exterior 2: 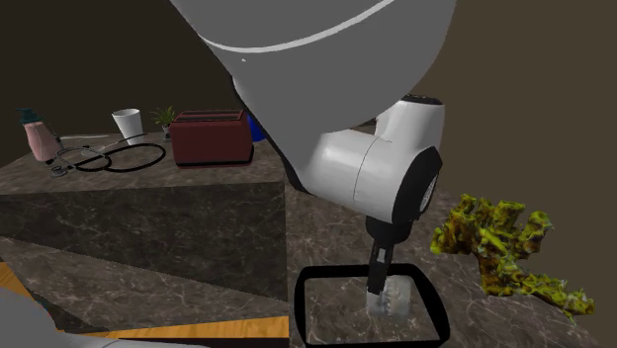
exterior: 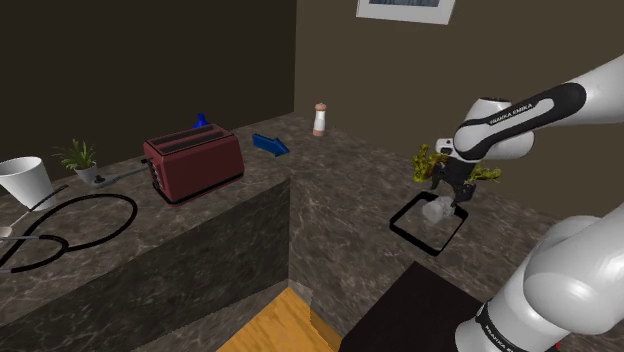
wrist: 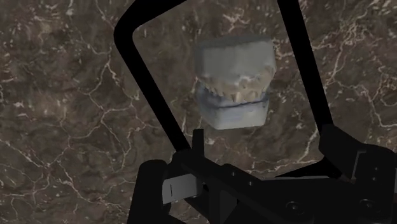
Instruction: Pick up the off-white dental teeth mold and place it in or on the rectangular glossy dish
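- The gripper (exterior: pixel 449 196) hangs at the right centre of the shoulder view, pointing down over the dish (exterior: pixel 412 240).
- In the wrist view, the gripper (wrist: pixel 270 139) has its two fingers standing wide apart, the gap broader than the teeth mold (wrist: pixel 234 83); it clasps nothing.
- The teeth mold lies just ahead of the fingertips and inside the dish's black rim (wrist: pixel 146 89). Its pale blocks are closed tooth to tooth.
- In the second exterior view, at the lower centre, the gripper (exterior 2: pixel 381 282) reaches down into the dish (exterior 2: pixel 336 273), with one finger just beside the teeth mold (exterior 2: pixel 394 297). I cannot tell whether they touch.
- The dish sits on a dark marbled counter (exterior: pixel 350 190); the counter's pattern shows through the dish floor.
- In the shoulder view, the teeth mold (exterior: pixel 436 210) rests in the dish directly under the gripper.
- A yellow-green leafy clump (exterior 2: pixel 499 242) lies near the dish, at the right of the second exterior view.
- A red toaster (exterior: pixel 193 162), a stethoscope (exterior: pixel 70 225) and a white cup (exterior: pixel 25 180) stand well apart from the dish, at the shoulder view's left.
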You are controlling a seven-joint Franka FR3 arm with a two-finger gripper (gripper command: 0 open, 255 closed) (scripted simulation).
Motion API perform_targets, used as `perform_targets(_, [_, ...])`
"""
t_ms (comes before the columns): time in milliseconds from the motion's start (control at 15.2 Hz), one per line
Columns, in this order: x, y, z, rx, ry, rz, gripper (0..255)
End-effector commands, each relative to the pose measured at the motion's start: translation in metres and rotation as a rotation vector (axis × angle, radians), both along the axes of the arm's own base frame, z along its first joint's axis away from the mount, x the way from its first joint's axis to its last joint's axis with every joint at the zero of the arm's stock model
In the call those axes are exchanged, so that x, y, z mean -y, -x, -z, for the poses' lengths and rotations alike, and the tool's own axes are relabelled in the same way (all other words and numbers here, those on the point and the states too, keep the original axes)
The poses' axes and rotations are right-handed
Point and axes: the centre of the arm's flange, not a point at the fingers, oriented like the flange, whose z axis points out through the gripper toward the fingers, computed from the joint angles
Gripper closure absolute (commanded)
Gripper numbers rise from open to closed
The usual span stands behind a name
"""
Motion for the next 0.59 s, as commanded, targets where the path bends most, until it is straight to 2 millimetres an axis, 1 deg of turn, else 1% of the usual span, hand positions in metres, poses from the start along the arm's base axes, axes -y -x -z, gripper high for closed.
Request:
perform_targets(0, [0.000, 0.002, -0.023, -0.002, 0.000, 0.000, 0])
perform_targets(66, [0.000, 0.002, -0.034, -0.002, 0.000, 0.000, 0])
perform_targets(528, [0.000, 0.002, -0.034, -0.002, 0.000, 0.000, 0])
